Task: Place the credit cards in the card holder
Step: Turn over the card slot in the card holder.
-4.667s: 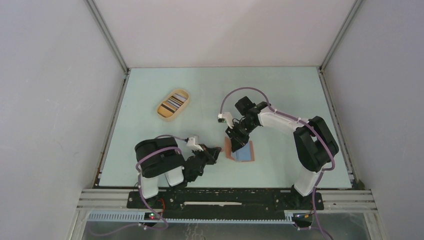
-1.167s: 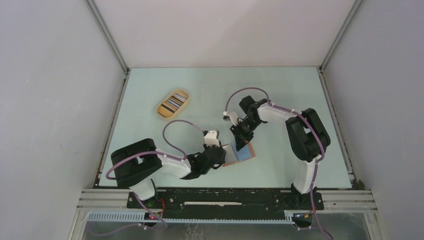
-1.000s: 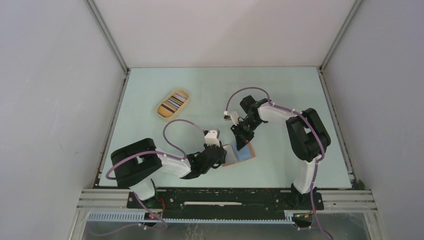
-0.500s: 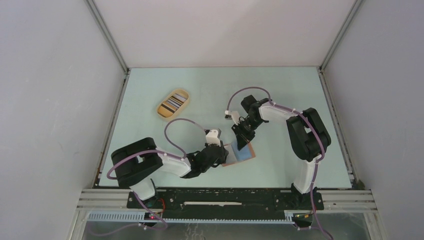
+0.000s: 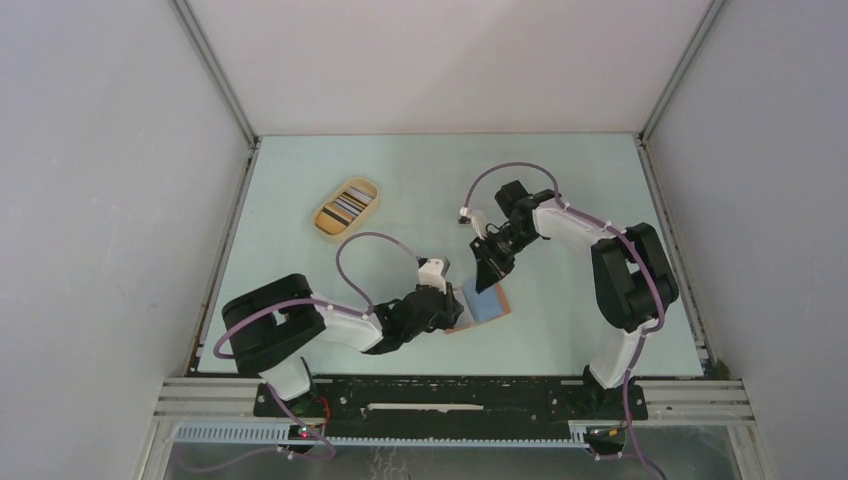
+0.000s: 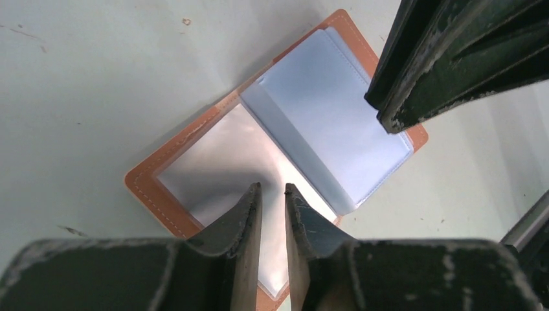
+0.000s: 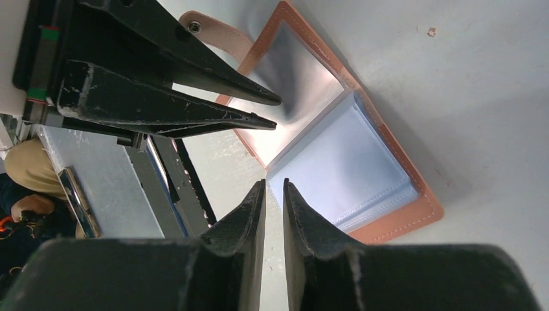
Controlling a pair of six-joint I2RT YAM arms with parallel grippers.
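The card holder (image 5: 483, 303) lies open on the table: reddish-brown with tan stitching and clear plastic sleeves inside. It also shows in the left wrist view (image 6: 324, 123) and the right wrist view (image 7: 349, 162). My left gripper (image 5: 456, 308) (image 6: 272, 188) is slightly open and empty, its tips over the holder's left page. My right gripper (image 5: 491, 278) (image 7: 273, 183) is shut and empty, just above the holder's far edge by the fold. The credit cards (image 5: 348, 204) lie in an oval tan tray (image 5: 328, 222) at the back left.
The right gripper's fingers (image 6: 453, 58) cross the upper right of the left wrist view. The left gripper's fingers (image 7: 194, 97) reach in from the upper left of the right wrist view. The holder's snap tab (image 7: 207, 29) sticks out at its left side.
My left gripper has slid right onto the holder's left page. My right gripper has drawn back to the right and away from the holder. The holder stays open.
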